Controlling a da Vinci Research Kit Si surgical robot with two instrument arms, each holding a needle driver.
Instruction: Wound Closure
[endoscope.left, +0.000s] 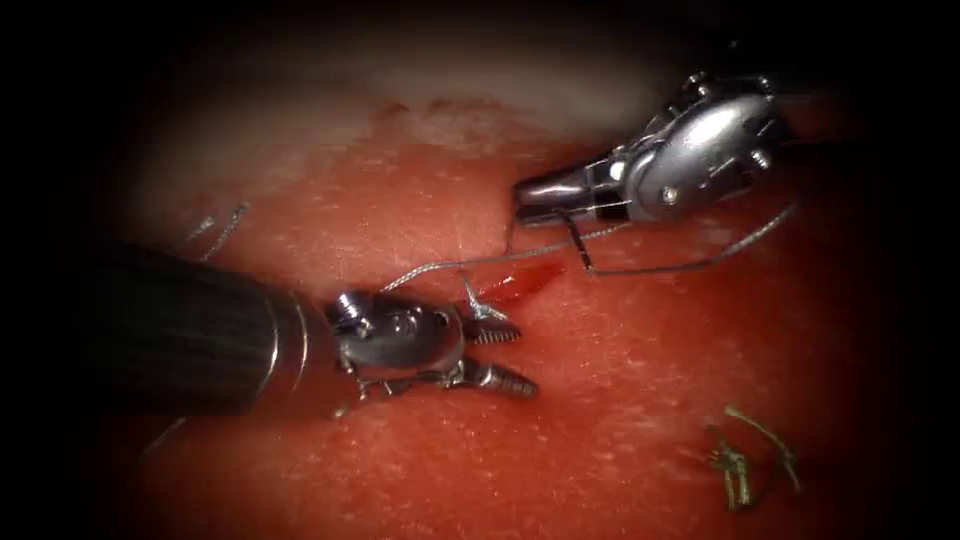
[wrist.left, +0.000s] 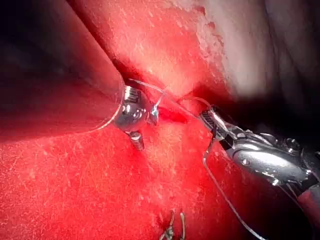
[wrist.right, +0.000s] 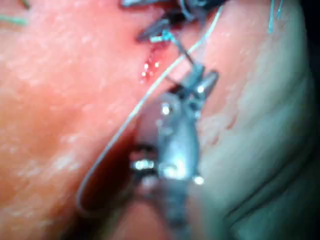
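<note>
Left tool (endoscope.left: 500, 356): jaws spread, holding nothing, beside the cut (endoscope.left: 520, 288). Right tool (endoscope.left: 535, 200): jaws pinch the thread (endoscope.left: 690, 266). Step, by judgement: knot-tying; needle unseen.

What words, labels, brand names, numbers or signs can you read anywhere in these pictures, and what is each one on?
None: there is no readable text.
The left tool, jaws open and holding nothing, bears no lettering.
The right tool, jaws shut near the thread, bears no lettering on its metal body.
The tissue, its cut and the cut ends of thread carry no label.
I cannot make out the needle.
</note>
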